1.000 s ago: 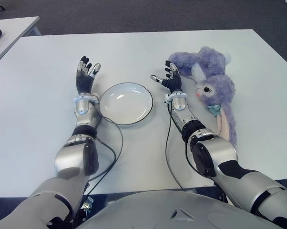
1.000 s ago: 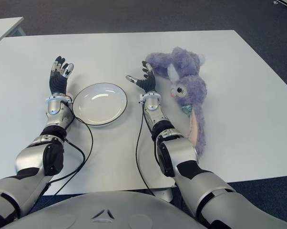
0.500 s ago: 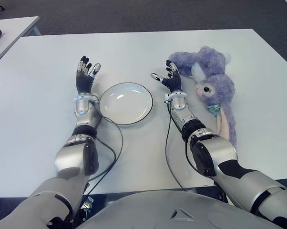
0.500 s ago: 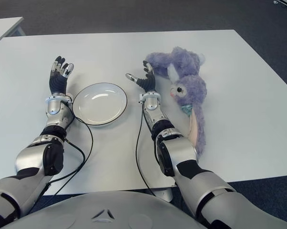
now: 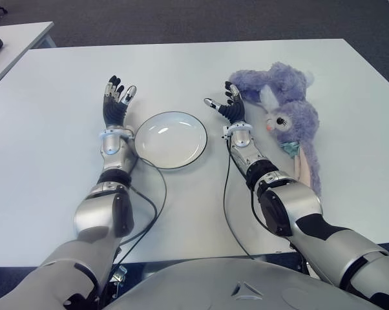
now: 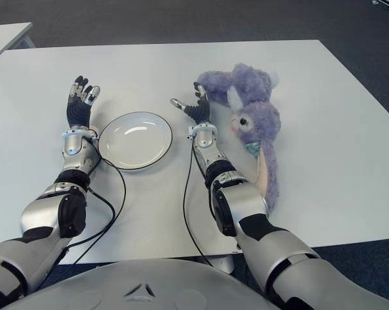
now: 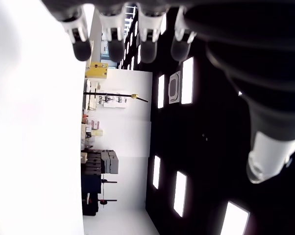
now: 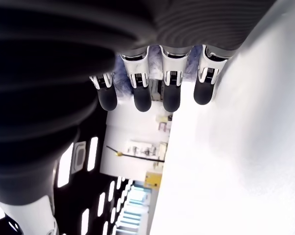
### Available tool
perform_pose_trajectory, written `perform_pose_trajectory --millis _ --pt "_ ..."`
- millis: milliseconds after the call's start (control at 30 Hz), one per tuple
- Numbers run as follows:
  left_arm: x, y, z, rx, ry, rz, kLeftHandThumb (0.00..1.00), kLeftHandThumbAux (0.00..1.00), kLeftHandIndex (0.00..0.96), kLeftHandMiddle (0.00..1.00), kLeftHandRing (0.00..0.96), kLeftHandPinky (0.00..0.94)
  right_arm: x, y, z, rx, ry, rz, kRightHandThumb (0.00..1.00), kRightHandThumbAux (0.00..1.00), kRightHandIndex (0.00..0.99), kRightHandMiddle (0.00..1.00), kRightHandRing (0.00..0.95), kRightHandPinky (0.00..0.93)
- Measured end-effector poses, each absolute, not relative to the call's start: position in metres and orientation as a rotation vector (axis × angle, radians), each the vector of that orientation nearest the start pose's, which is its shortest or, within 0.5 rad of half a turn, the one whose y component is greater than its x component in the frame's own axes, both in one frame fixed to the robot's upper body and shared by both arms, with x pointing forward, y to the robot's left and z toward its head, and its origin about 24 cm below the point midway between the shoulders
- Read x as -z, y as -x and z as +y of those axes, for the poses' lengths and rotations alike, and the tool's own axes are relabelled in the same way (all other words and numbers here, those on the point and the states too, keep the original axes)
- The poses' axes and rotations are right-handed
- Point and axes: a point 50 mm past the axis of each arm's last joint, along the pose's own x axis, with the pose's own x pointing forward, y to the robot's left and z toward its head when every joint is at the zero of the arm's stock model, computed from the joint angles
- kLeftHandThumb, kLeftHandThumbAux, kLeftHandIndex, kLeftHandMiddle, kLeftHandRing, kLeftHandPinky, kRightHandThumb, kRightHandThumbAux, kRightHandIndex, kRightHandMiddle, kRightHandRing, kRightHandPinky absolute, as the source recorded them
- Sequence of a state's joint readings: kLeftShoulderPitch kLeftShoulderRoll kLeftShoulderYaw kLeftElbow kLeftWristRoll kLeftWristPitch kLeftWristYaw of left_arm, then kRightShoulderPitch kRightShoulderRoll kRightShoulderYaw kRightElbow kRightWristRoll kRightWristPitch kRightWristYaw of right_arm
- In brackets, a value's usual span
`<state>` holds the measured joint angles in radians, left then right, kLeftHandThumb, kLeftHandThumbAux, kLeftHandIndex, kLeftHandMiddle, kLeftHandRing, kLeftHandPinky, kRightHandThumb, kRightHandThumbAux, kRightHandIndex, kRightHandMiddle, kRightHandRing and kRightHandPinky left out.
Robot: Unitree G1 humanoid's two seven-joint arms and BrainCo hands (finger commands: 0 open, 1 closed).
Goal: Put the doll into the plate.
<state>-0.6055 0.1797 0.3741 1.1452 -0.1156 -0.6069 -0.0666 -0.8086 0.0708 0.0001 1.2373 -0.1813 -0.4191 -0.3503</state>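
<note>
White and wide, the surface [image 5: 181, 71] stretches before me, with dark carpet past its far edge and a second pale table [image 5: 13, 39] off its far left corner.

From my left eye, my left hand [image 5: 116, 101] is held up just left of the plate [image 5: 170, 140], fingers spread and holding nothing. The plate, white with a dark rim, sits near the middle of the surface, between my two forearms. My right hand [image 5: 228, 108] is raised just right of the plate, fingers apart, empty, close against the doll [image 5: 286, 119]. The doll, a purple plush rabbit, lies on its side toward the right half of the surface, its long pink-lined ear trailing back toward the near edge beside my right forearm.

My right eye shows the same layout, with the doll [image 6: 249, 110] well apart from the plate [image 6: 135, 140].

At my left wrist, the fingers [image 7: 147, 46] hang straight and separate, gripping nothing.

At my right wrist, the fingers [image 8: 171, 95] are likewise extended and apart, a bit of purple fur visible behind them.
</note>
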Motion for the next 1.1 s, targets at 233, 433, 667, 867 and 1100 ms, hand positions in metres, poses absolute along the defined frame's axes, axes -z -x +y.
perform_pose_trajectory --millis 233,433,667,867,1100 --pt "-0.028 -0.331 0.229 -0.257 0.101 -0.098 0.0 0.627 0.059 0.077 0.045 0.005 -0.047 -0.362 -0.075 0.021 0.205 -0.009 0.053 0.702 0.093 0.1 0.087 0.089" --pt "-0.028 -0.331 0.229 -0.266 0.101 -0.097 0.0 0.621 0.058 0.078 0.046 0.008 -0.052 -0.366 -0.073 0.019 0.211 -0.014 0.05 0.686 0.087 0.089 0.078 0.073" --pt "-0.028 -0.332 0.229 -0.266 0.101 -0.096 0.0 0.603 0.05 0.075 0.044 0.0 -0.069 -0.375 -0.071 0.017 0.22 -0.051 0.049 0.692 0.084 0.085 0.076 0.082" --pt "-0.028 -0.332 0.228 -0.272 0.102 -0.095 0.0 0.585 0.042 0.072 0.041 0.0 -0.091 -0.384 -0.066 0.009 0.221 -0.111 0.073 0.711 0.091 0.093 0.086 0.109" --pt "-0.028 -0.332 0.227 -0.265 0.096 -0.094 0.0 0.573 0.036 0.067 0.038 0.0 -0.114 -0.392 -0.062 -0.003 0.225 -0.171 0.098 0.725 0.086 0.095 0.095 0.116"
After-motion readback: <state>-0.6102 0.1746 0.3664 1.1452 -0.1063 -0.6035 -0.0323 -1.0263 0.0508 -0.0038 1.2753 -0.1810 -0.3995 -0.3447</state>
